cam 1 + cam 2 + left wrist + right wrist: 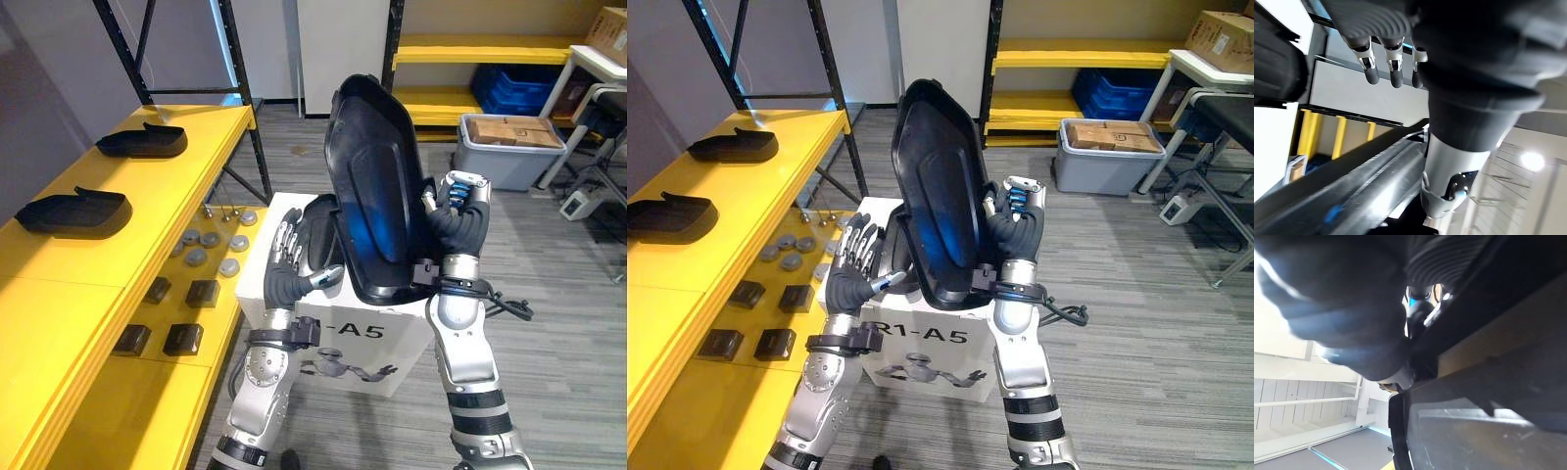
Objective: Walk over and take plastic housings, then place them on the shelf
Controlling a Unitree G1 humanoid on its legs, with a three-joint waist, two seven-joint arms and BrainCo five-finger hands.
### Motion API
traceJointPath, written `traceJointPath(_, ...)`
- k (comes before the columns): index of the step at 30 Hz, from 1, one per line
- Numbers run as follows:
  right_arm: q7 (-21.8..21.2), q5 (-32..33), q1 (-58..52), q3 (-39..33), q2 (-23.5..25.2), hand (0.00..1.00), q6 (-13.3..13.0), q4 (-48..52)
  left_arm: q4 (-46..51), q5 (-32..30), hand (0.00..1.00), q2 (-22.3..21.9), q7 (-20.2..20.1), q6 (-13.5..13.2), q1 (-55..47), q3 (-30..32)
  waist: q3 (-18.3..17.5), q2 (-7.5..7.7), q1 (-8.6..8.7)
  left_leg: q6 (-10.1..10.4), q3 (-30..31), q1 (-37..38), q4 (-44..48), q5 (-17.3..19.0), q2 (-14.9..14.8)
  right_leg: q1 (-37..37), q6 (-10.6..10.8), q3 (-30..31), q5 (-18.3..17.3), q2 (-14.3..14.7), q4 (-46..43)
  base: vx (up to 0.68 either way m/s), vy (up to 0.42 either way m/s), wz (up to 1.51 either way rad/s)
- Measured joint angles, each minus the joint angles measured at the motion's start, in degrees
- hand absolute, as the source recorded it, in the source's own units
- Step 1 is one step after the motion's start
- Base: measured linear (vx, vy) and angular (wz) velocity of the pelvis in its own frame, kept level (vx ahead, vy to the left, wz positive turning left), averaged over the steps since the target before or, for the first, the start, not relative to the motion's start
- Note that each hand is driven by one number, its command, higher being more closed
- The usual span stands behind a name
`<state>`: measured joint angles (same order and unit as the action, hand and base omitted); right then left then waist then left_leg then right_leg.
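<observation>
A large glossy black plastic housing (372, 191) stands nearly upright between my two hands, above a white box (367, 345). My left hand (292, 262) is open just off its left lower side with fingers (1393, 68) straight. My right hand (458, 211) holds the housing's right edge, fingers curled on the rim. From the right wrist the housing (1474, 431) looms very close. Two more black housings (145, 143) (73, 211) lie on the top board of the yellow shelf (147, 255) to my left.
On the shelf's lower board lie several grey discs (211, 245) and small black blocks (186, 294). A black rack post (245, 108) rises by the shelf. A grey bin with a cardboard box (505, 147), blue crates (509, 88) and a white table (598, 69) stand at the back right.
</observation>
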<state>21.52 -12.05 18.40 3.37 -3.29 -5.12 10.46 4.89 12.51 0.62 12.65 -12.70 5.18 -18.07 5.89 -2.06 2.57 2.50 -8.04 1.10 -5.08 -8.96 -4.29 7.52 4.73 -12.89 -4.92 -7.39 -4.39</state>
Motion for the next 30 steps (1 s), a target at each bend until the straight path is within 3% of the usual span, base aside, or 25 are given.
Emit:
traceJointPath(6,-0.29,0.1,0.01,4.13,0.0,1.0,-0.03,0.0,-5.27,2.13,0.0,0.04,0.99,0.95,2.88,-1.77,-0.33,0.12,0.1,-0.02,-0.8,-0.6,-0.15,-0.19,-0.34,-1.02,-0.23,0.89,0.5,0.31,0.11,-0.01,0.0,-0.06)
traceJointPath(14,-1.4,0.25,0.0,8.2,0.16,1.0,-0.05,-0.16,-7.26,9.56,0.0,0.13,1.27,1.09,4.64,-3.3,-1.46,0.38,0.74,-0.16,-1.2,-1.17,-0.14,-0.65,-0.56,-1.51,-0.33,1.32,1.36,0.54,0.85,-0.02,0.001,-0.03)
traceJointPath(15,-1.47,0.26,-0.01,8.61,0.13,1.0,-0.05,-0.34,-7.26,10.82,1.0,0.18,1.27,1.09,4.75,-3.65,-1.46,0.38,0.83,-0.18,-1.2,-1.18,-0.18,-0.78,-0.62,-1.56,-0.4,1.35,1.46,0.62,0.88,-0.05,0.002,-0.01)
traceJointPath(22,-1.96,0.52,-0.18,9.22,-0.2,1.0,-0.66,-2.78,-7.27,15.7,1.0,0.8,1.34,1.09,5.41,-3.55,-1.62,0.38,1.01,-0.21,-1.31,-1.35,-0.21,-1.15,-0.88,-1.92,-0.59,1.37,1.82,0.84,1.07,-0.04,0.002,-0.01)
traceJointPath(23,-2.12,0.52,-0.24,9.66,-0.34,0.0,-0.79,-3.13,-7.28,16.78,1.0,1.08,1.38,1.09,5.41,-3.35,-1.63,0.39,1.24,-0.22,-1.31,-1.41,-0.21,-1.18,-0.87,-1.93,-0.55,1.37,1.94,0.83,1.15,0.0,0.0,0.0)
traceJointPath(30,-3.14,0.33,-1.64,11.54,-0.98,0.0,-3.98,-4.45,-7.27,17.37,1.0,2.55,1.98,1.77,5.32,-1.19,-1.98,0.69,1.33,-0.19,-1.23,-1.55,-0.19,-1.25,-0.85,-1.74,-0.36,1.29,2.37,0.86,1.45,0.0,0.0,0.0)
